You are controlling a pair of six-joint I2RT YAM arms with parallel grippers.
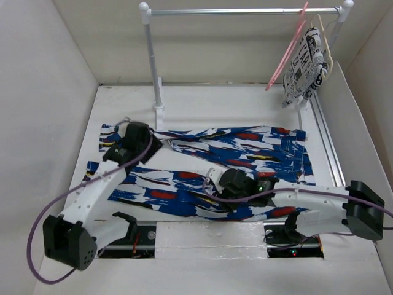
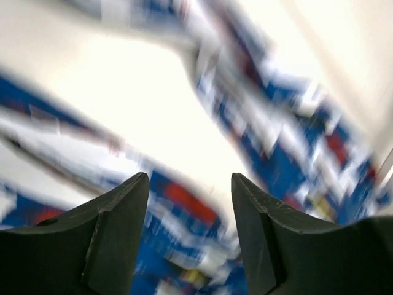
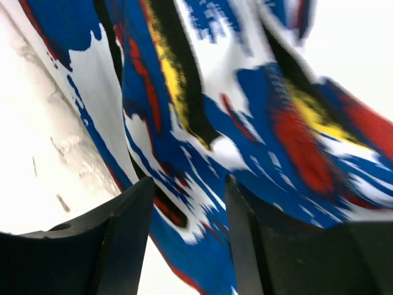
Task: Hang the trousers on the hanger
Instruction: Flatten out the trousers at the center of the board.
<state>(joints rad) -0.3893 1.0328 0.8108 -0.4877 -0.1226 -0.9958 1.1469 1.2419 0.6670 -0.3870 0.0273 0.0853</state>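
Note:
The blue splash-patterned trousers (image 1: pixel 202 163) lie spread flat on the white table, legs toward the left. They also show in the left wrist view (image 2: pixel 288 160) and the right wrist view (image 3: pixel 264 123). The pink hanger (image 1: pixel 287 49) hangs on the rail at the top right. My left gripper (image 1: pixel 142 136) hovers over the gap between the two legs near their left ends, jaws open and empty (image 2: pixel 189 209). My right gripper (image 1: pixel 224 184) is over the near leg's middle, jaws open with cloth below them (image 3: pixel 187 212).
A white clothes rack (image 1: pixel 245 12) stands at the back. A cream hanger (image 1: pixel 325 43) on it carries a white newspaper-print garment (image 1: pixel 305 64). White walls enclose the table on the left, right and back. A metal rail (image 1: pixel 328 144) runs along the right side.

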